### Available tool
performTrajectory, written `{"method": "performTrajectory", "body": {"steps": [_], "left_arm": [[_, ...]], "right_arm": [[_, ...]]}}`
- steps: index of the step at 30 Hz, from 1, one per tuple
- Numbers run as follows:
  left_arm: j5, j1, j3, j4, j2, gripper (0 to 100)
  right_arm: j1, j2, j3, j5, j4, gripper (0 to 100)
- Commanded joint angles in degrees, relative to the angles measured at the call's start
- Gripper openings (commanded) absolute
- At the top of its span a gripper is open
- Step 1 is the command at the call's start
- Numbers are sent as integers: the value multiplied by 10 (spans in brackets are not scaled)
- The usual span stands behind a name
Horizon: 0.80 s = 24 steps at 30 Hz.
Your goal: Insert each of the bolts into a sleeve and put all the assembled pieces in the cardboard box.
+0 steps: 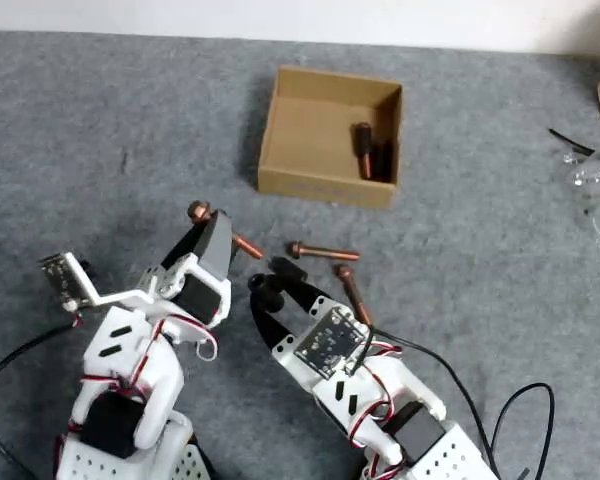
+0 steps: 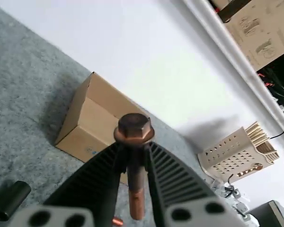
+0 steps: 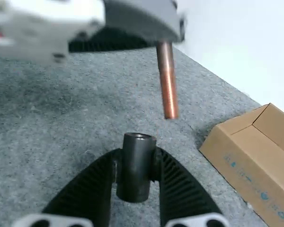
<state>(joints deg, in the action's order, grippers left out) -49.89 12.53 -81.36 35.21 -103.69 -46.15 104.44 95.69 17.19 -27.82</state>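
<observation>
Left gripper (image 2: 134, 150) is pinching a copper bolt (image 2: 137, 189); right gripper (image 3: 136, 156) is clamping a black sleeve (image 3: 135, 182); the bolt's off-axis tip is likely risking a rim jam.

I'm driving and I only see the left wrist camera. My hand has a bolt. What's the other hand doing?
Observer: The right hand grips a black sleeve upright, open end up, near the tip of your bolt. The bolt isn't in it yet.
Operator: Is anything inside the box?
Observer: Yes. The high view shows what looks like two bolts in sleeves lying in the cardboard box, near its right wall.
</observation>
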Motion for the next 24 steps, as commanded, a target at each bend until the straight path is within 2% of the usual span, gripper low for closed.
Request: {"method": "performTrajectory", "body": {"steps": [1, 18, 24], "left_arm": [[3, 3, 77, 55, -10, 7], [25, 8, 51, 94, -10, 7], [26, 79, 52, 124, -10, 7]], "right_arm": [[5, 7, 68, 6, -2, 5], [13, 7, 69, 33, 0, 5], [21, 7, 67, 32, 1, 5]]}}
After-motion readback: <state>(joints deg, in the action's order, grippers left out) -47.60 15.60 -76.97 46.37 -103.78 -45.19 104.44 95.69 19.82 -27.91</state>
